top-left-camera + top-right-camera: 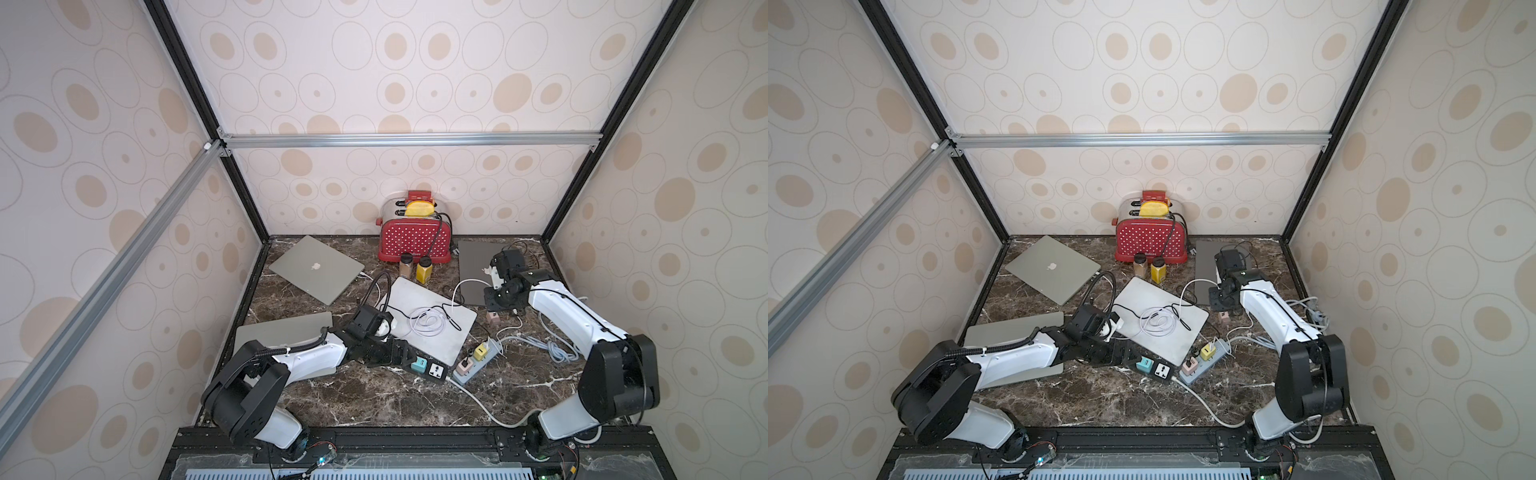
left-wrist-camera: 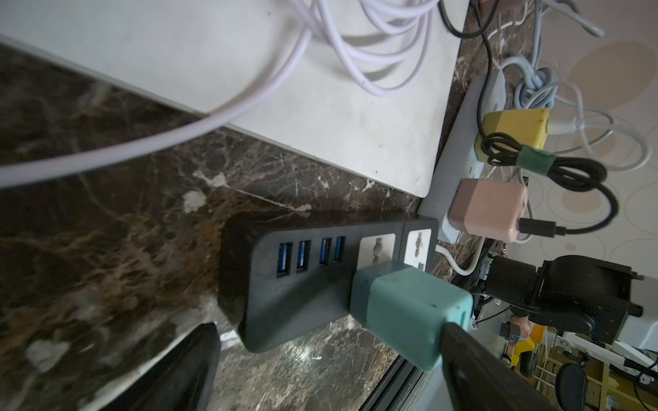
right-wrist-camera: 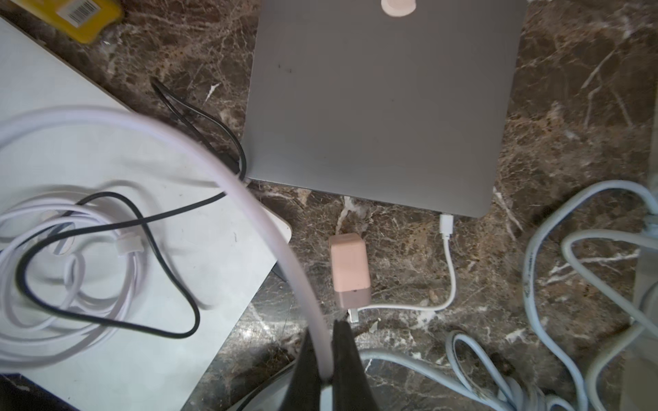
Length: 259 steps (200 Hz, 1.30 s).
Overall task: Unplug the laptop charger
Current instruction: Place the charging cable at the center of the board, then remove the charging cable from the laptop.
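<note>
My right gripper (image 3: 325, 356) is shut on a white charger cable (image 3: 249, 185), held above the marble table beside the dark grey laptop (image 1: 478, 266). That cable arcs over to a coil (image 1: 426, 322) lying on the white laptop (image 1: 440, 336). A pink charger brick (image 3: 349, 272) lies loose on the table, and its thin white lead reaches the dark grey laptop's edge (image 3: 446, 226). My left gripper (image 2: 327, 370) is open, low over the black power strip (image 2: 302, 284). One of its fingers (image 2: 480, 370) touches the teal charger cube (image 2: 406, 313) plugged into that strip.
A grey power strip (image 1: 496, 345) holds a yellow (image 1: 482, 352) and a pink charger (image 1: 464, 366). A pale blue cable bundle (image 1: 557, 349) lies at the right. The red toaster (image 1: 415, 241) and two jars (image 1: 415, 268) stand at the back. A silver laptop (image 1: 316, 268) lies back left, another (image 1: 282, 328) under my left arm.
</note>
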Motion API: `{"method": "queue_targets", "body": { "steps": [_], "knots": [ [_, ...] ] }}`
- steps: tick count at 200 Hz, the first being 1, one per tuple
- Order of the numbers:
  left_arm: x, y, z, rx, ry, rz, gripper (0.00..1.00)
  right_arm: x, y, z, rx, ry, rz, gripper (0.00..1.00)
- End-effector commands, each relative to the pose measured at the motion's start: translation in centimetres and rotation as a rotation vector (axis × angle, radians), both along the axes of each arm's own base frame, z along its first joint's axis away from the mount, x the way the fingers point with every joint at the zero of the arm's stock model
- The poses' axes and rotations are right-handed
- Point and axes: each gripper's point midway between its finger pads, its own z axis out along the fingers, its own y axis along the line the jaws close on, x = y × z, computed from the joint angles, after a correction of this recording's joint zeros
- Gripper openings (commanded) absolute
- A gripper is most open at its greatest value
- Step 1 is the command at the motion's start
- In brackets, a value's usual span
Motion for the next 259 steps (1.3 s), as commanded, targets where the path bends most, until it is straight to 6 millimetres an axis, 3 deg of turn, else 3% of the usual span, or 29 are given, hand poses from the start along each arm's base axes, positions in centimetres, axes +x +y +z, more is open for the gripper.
{"method": "queue_targets", "body": {
  "steps": [1, 24, 70, 95, 116, 137, 154, 183, 199, 235, 259],
  "knots": [
    [-2.5, 3.5, -3.3, 0.18, 0.085, 0.024, 0.97, 0.4, 0.6, -0.5, 0.033, 0.033, 0.038, 0.0],
    [-2.1, 3.1, -2.5, 0.162, 0.072, 0.03, 0.97, 0.3, 0.8, -1.1, 0.042, 0.045, 0.042, 0.0],
    [-1.4, 1.7, -0.8, 0.08, 0.043, 0.033, 0.97, -0.1, 0.9, -1.7, 0.038, 0.077, 0.056, 0.25],
    [-1.1, 1.1, -0.1, 0.031, 0.04, 0.045, 0.98, -0.6, 0.8, -1.6, 0.048, 0.064, 0.045, 0.43],
    [-1.0, 1.1, 0.7, 0.032, 0.021, 0.037, 0.99, -0.8, 0.8, -0.3, 0.059, 0.034, 0.049, 0.48],
    [-0.8, 1.3, 2.3, 0.035, -0.017, 0.027, 0.99, -1.2, 1.3, 2.6, 0.098, -0.02, 0.072, 0.53],
    [-0.4, 1.5, 3.8, 0.028, -0.047, 0.027, 0.99, -2.0, 3.0, 5.3, 0.171, -0.082, 0.139, 0.59],
    [0.4, 1.5, 5.7, -0.024, -0.072, 0.042, 0.99, -5.1, 8.3, 8.4, 0.231, -0.201, 0.365, 0.71],
    [0.5, 2.2, 6.0, -0.003, -0.076, 0.051, 0.99, -7.2, 10.4, 8.5, 0.266, -0.189, 0.433, 0.75],
    [1.0, 4.8, 6.7, 0.031, -0.091, 0.086, 0.99, -11.1, 13.0, 7.9, 0.315, -0.198, 0.509, 0.85],
    [0.7, 5.9, 5.0, 0.11, -0.054, 0.061, 0.99, -13.4, 15.2, 6.9, 0.334, -0.198, 0.579, 0.91]
  ]
}}
